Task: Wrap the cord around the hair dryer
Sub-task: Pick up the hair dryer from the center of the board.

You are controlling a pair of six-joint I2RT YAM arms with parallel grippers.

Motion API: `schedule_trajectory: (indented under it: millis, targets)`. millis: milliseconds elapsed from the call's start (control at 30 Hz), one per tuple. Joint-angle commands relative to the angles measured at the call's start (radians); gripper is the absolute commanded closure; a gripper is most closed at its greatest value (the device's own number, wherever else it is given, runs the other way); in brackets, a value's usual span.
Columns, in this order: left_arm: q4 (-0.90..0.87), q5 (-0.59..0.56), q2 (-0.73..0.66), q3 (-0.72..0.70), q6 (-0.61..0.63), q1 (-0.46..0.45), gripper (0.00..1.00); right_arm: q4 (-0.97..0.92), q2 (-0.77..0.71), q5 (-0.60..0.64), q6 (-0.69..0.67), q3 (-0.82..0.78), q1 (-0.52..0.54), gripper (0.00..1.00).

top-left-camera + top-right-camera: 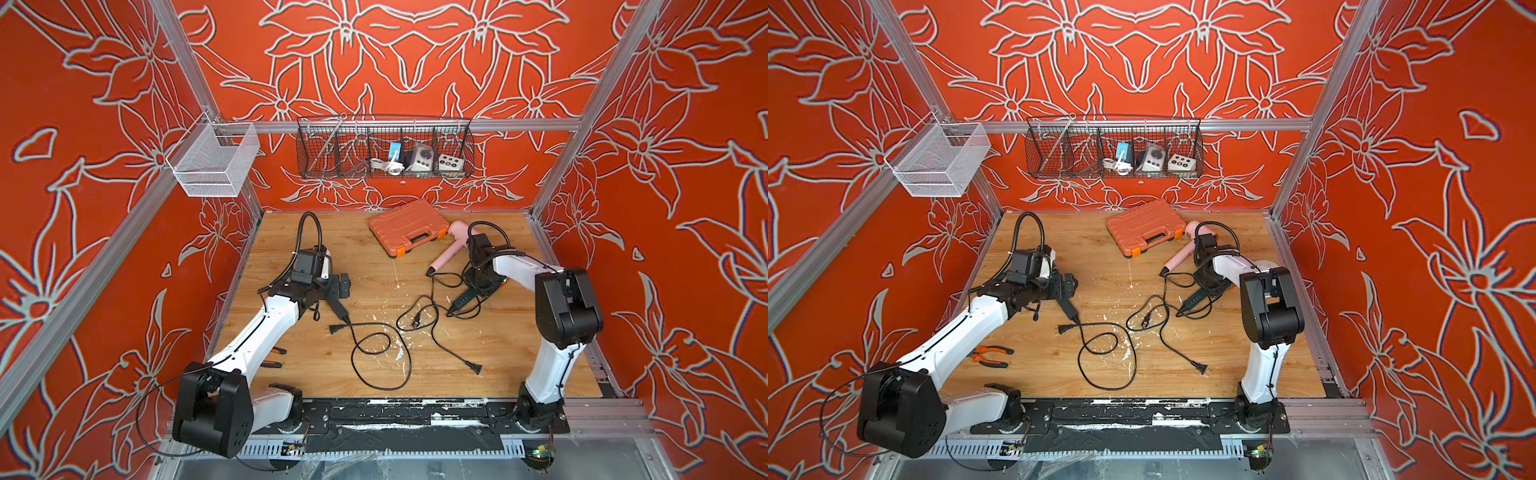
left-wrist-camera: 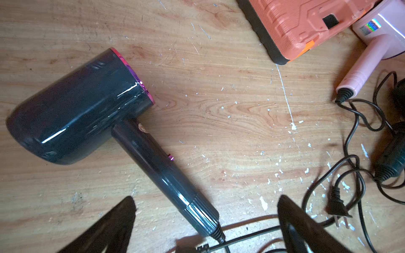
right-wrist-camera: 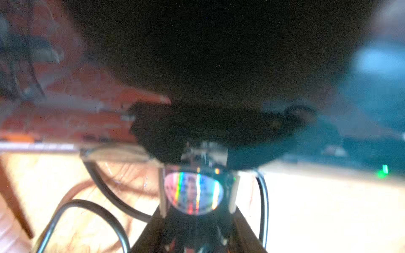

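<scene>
Tabletop [image 1: 503, 357] of light, scuffed wood carries three dryers. Glossy black hair dryer [image 2: 76, 114] lies on its side at the left, mostly hidden beneath the left arm in both top views. The left wrist view shows it whole. Left hand [image 2: 206, 199] hovers over the dryer's handle with its jaws spread wide, fingers [image 2: 114, 223] clear on either side, gripping nothing. Thin black cord [image 1: 352, 357] leaves the handle end and lies in one loose, open loop across the front middle of the tabletop. Dark green hair dryer [image 1: 462, 300] lies at the right, handle pointing toward the tabletop's middle, head under the right hand [image 3: 197, 197]. The right wrist view is badly blurred: pale pads stand either side of a dark body bearing a holographic sticker. Whether they press on it I cannot tell. Pink hair dryer [image 1: 444, 253] lies just behind, its head beside the orange plastic tool case [image 1: 405, 226]. Tangle of black cords [image 1: 432, 309] from these two dryers lies loose between the arms. One strand ends in a two-pin plug [image 1: 476, 368] nearer the front. Orange-handled pliers [image 1: 992, 355] lie beside the left arm.
</scene>
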Motion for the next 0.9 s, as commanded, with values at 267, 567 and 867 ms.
schedule_trajectory:
  millis: [267,567,867]
  targets:
    - [-0.043,0.004,0.009,0.067,-0.017,-0.009,0.02,0.037,-0.151,-0.002,-0.509,-0.011,0.008,1.00]
    - [-0.051,0.036,0.021,0.117,-0.034,-0.009,0.02,0.118,-0.363,0.011,-0.791,-0.085,0.032,1.00]
    - [-0.110,0.126,0.019,0.221,-0.022,-0.009,0.02,0.428,-0.644,-0.086,-1.071,-0.298,0.131,1.00]
